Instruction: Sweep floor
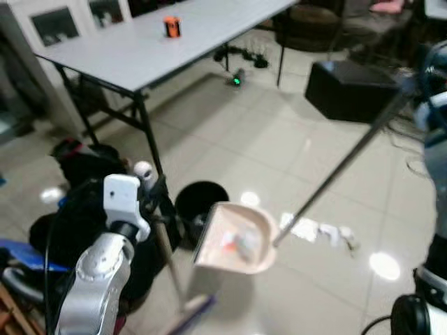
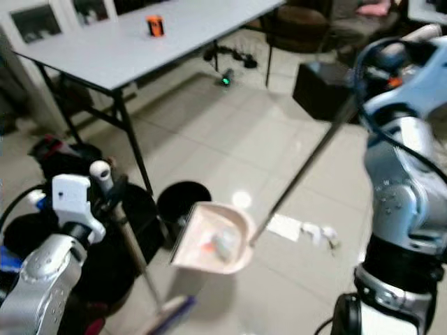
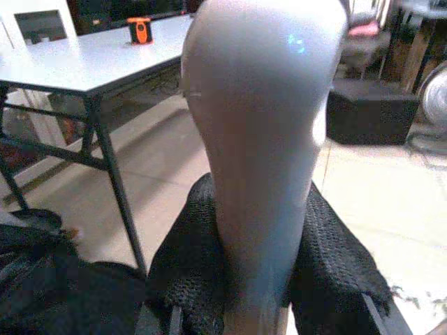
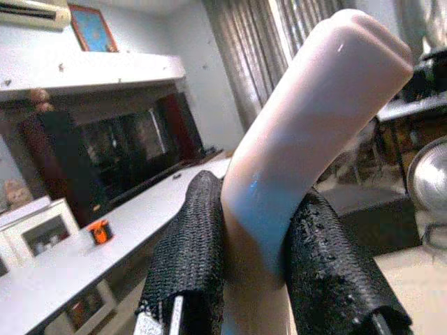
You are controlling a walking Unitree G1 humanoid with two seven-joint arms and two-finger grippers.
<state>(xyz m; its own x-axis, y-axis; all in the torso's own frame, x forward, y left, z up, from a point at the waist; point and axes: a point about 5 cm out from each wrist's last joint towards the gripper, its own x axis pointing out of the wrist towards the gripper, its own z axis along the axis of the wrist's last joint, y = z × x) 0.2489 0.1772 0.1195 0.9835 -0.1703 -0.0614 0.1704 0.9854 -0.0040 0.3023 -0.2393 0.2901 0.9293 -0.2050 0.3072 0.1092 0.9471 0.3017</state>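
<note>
My left gripper (image 3: pixel 258 279) is shut on the pale broom handle (image 1: pixel 166 251), near its rounded top end (image 1: pixel 143 171). The broom head (image 1: pixel 192 310) rests blurred on the tiles below. My right gripper (image 4: pixel 258 251) is shut on the pale grip of the dustpan's long dark pole (image 1: pixel 335 174). The beige dustpan (image 1: pixel 237 241) hangs tilted just right of a black bin (image 1: pixel 200 202), with a few bits of litter lying in it. White paper scraps (image 1: pixel 318 229) lie on the floor to the right of the dustpan.
A grey folding table (image 1: pixel 140 49) with an orange object (image 1: pixel 172 26) stands at the back left. Black bags (image 1: pixel 84 160) crowd the floor at my left. A black box (image 1: pixel 346 87) and cables sit at the back right.
</note>
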